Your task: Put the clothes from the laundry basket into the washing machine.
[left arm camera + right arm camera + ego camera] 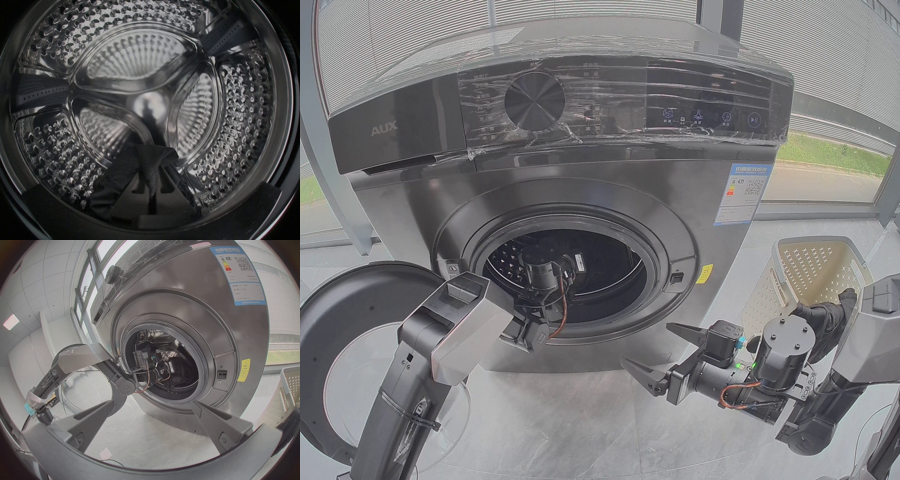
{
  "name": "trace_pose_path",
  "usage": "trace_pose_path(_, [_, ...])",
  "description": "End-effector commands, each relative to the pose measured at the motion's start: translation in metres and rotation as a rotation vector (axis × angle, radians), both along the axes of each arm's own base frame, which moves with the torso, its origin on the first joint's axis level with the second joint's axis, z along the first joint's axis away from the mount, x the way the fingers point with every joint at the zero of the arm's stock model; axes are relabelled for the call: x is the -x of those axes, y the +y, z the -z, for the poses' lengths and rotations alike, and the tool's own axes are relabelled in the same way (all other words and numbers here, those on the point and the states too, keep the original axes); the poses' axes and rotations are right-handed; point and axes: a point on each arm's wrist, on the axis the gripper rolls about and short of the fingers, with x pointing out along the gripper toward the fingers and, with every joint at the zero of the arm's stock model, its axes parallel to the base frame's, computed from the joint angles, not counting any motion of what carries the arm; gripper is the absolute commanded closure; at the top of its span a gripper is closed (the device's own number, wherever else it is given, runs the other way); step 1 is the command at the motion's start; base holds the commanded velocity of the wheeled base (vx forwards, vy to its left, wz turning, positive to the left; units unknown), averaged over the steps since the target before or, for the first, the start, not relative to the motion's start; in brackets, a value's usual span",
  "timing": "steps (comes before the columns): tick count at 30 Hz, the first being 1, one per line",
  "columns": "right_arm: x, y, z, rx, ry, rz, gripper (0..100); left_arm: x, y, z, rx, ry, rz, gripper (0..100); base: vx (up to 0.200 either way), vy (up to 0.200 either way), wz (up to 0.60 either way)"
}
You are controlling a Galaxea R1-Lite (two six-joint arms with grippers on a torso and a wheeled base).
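**Loading step in hand: garment held inside drum**

The left gripper is found inside the washing machine, pinched on a dark garment low at the drum's front edge. The right gripper is spread and empty beside the laundry basket, where dark clothes lie. Release, then withdrawal, is judged due next.

The grey steel front-loading washing machine bears short pale lettering on its dark drawer front, small lit icons on its black control panel, a blue-bordered white rating label with a square code and unreadably fine print, and a small yellow sticker, perhaps a warning.
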Motion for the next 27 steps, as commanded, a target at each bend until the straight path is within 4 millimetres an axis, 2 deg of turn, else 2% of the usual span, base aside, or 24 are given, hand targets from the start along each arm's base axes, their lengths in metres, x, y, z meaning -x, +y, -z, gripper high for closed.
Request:
trace_pose_path(1, [0.000,0.000,0.001,0.001,0.002,-0.002,0,-0.005,0.005,-0.003,0.013,-0.019,-0.012,100,0.000,0.000,0.00])
trace_pose_path(3, [0.000,0.000,0.000,0.000,0.001,-0.002,0,-0.005,0.005,-0.001,0.011,-0.014,-0.013,100,0.000,0.000,0.00])
trace_pose_path(4, [0.000,0.000,0.000,0.000,0.001,-0.002,0,-0.006,0.005,0.001,0.010,-0.013,-0.013,0,0.000,0.000,0.00])
trace_pose_path(11, [0.000,0.000,-0.001,-0.002,0.000,-0.002,0,-0.003,0.005,0.001,0.033,-0.002,-0.007,0,0.000,0.000,0.00])
trace_pose_path(14, [0.001,-0.001,-0.001,-0.003,-0.001,-0.002,0,0.009,0.001,0.001,0.022,0.039,0.008,0,0.000,0.000,0.00])
trace_pose_path(21, [-0.001,-0.003,-0.002,-0.004,-0.002,0.006,0,0.067,-0.025,-0.023,-0.016,0.115,0.117,0,0.000,0.000,0.00])
trace_pose_path(24, [0.000,-0.004,-0.003,-0.005,-0.003,0.009,0,0.091,-0.032,-0.026,-0.022,0.152,0.156,0,0.000,0.000,0.00])
trace_pose_path(27, [0.009,-0.013,-0.003,0.013,0.009,0.013,0,0.130,-0.037,-0.027,-0.038,0.215,0.211,0,0.000,0.000,0.00])
